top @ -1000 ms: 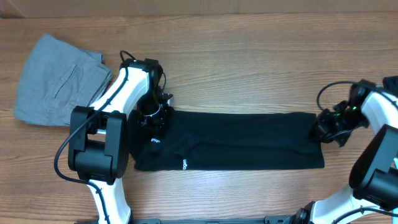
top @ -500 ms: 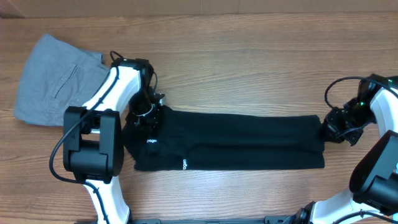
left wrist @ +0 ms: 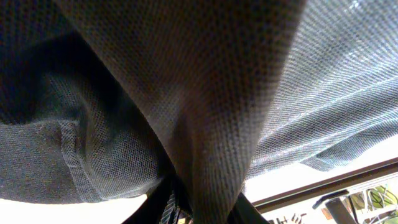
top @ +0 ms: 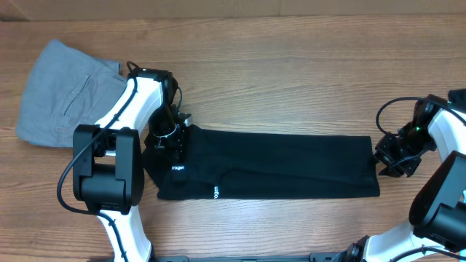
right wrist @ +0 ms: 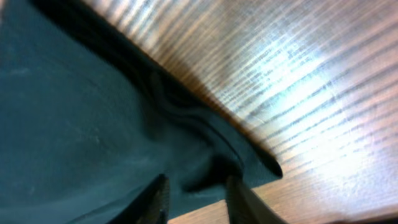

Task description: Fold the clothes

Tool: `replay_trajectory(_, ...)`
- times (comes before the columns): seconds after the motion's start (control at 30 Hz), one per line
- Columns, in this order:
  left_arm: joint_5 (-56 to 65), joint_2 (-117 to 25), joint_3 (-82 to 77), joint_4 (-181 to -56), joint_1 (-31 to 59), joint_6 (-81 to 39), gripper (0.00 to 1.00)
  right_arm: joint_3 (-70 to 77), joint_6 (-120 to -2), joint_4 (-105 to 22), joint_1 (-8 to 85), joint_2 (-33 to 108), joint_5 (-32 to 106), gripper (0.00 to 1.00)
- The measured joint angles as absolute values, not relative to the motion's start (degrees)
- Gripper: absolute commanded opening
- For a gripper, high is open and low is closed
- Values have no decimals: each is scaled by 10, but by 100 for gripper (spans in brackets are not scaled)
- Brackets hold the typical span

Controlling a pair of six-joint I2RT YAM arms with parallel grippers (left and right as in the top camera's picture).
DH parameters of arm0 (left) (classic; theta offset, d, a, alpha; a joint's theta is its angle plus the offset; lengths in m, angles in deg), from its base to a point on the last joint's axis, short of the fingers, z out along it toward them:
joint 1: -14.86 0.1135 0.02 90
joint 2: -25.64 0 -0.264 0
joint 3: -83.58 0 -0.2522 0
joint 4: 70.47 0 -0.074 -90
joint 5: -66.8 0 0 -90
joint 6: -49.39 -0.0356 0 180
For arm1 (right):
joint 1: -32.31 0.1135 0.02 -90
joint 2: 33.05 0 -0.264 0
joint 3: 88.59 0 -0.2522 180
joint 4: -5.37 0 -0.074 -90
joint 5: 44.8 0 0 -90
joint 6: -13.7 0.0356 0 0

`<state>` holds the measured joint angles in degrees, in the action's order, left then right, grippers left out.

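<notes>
Grey folded trousers [top: 62,94] far left. Left claw [top: 169,140] on left end of black clothes [top: 277,166]; can't tell if apart. Clothes: long soft strip mid wood table [top: 291,73]. Left wrist alone shows mesh weave. Right claw [top: 386,154] apart, over rumpled right edge.

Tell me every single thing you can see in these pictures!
black garment: one, black with small white prints, laid out long across the middle of the table
grey trousers: one pair, light grey, folded, at the table's left end
wooden table: one, brown, under everything
left end effector: one, black, on the garment's left end, fabric bunched between its fingers
right end effector: one, black, at the garment's right edge, fingers apart
</notes>
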<state>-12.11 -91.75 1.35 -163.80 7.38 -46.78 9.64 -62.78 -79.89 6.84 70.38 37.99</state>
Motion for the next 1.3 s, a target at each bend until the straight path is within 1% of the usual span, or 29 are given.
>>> replay_trajectory(0.2,-122,-917,19,-1664,74,-469,22,96,-628,-785,59,703,355,36)
replay_trajectory(0.4,-121,-917,74,-1723,74,-482,21,96,-637,-771,34,683,318,39)
replay_trajectory(0.43,-116,-917,82,-1726,74,-484,18,96,-639,-769,33,679,314,40)
replay_trajectory(0.5,-95,-917,97,-1732,74,-493,4,96,-642,-765,33,671,305,40)
replay_trajectory(0.57,-76,-916,102,-1739,74,-502,4,96,-643,-764,33,670,300,40)
replay_trajectory(0.63,-64,-916,103,-1748,74,-507,20,96,-643,-762,33,670,294,40)
replay_trajectory(0.7,-58,-916,103,-1760,74,-510,24,96,-643,-759,33,670,289,40)
replay_trajectory(0.73,-57,-916,103,-1765,74,-511,45,96,-644,-759,33,670,287,41)
replay_trajectory(0.77,-60,-916,103,-1766,74,-511,52,96,-644,-759,33,670,285,40)
replay_trajectory(0.87,-85,-916,103,-1762,74,-500,54,96,-644,-757,33,670,281,41)
replay_trajectory(0.9,-101,-916,102,-1759,74,-494,52,96,-644,-757,33,670,280,40)
replay_trajectory(0.97,-119,-916,96,-1751,74,-483,42,96,-644,-756,33,670,277,41)
replay_trajectory(1.0,-124,-916,90,-1746,74,-478,39,96,-643,-755,33,670,276,41)
replay_trajectory(1.1,-131,-916,67,-1733,74,-476,37,96,-644,-754,33,670,274,41)
replay_trajectory(1.13,-131,-916,58,-1727,74,-475,33,96,-644,-754,33,670,274,41)
replay_trajectory(1.17,-130,-916,46,-1719,74,-472,27,96,-643,-754,33,670,274,41)
replay_trajectory(1.2,-128,-916,38,-1713,73,-468,15,96,-644,-754,33,670,274,41)
replay_trajectory(1.23,-125,-916,29,-1707,72,-465,9,96,-644,-754,33,670,274,41)
replay_trajectory(1.27,-120,-916,20,-1704,69,-465,5,96,-644,-754,33,670,273,41)
replay_trajectory(1.3,-117,-916,16,-1704,67,-464,5,96,-644,-754,33,670,273,41)
